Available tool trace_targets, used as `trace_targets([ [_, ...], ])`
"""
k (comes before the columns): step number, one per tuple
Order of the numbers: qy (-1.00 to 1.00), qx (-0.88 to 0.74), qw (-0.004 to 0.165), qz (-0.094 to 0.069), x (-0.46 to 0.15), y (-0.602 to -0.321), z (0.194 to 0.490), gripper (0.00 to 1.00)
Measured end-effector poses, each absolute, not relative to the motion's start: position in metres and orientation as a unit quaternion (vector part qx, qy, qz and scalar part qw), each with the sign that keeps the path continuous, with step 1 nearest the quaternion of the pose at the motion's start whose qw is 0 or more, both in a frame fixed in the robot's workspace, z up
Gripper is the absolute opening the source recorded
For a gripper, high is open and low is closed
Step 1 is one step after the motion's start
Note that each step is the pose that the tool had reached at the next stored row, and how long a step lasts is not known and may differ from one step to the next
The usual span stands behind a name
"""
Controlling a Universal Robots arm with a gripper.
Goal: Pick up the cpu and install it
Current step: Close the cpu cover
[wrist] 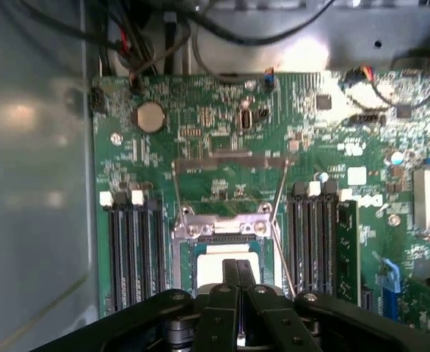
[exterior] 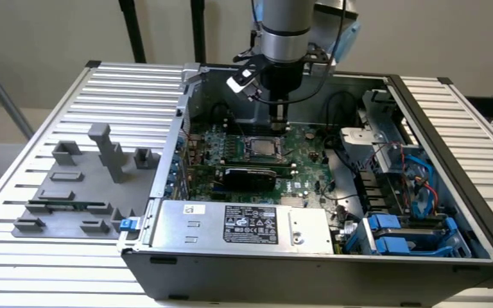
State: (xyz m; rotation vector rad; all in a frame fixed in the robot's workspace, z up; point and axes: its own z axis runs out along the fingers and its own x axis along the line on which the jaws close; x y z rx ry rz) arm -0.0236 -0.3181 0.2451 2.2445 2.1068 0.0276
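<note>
The arm's black gripper [wrist: 237,265], fingers pressed together, hangs directly above the pale silvery square cpu [wrist: 209,265], which lies within the dark metal-framed socket [wrist: 222,229] of the green motherboard [wrist: 222,125].

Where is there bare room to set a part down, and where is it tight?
Bare: table slats behind the grey fixture, and those beyond the case on the exterior view's right. Crowded: the motherboard around the gripper, and the cabled drive bays.

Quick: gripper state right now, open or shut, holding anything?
Gripper: shut, jaws together over the cpu lying in the socket; nothing seen between them.
</note>
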Motion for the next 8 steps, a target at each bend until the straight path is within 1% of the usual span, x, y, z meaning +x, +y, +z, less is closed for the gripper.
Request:
trace_targets([
  [4,0.684,0.729,0.029,0.008,-0.005,-0.320,0.261,0.11],
  [8,0.684,0.729,0.027,0.008,0.013,-0.321,0.266,0.11],
])
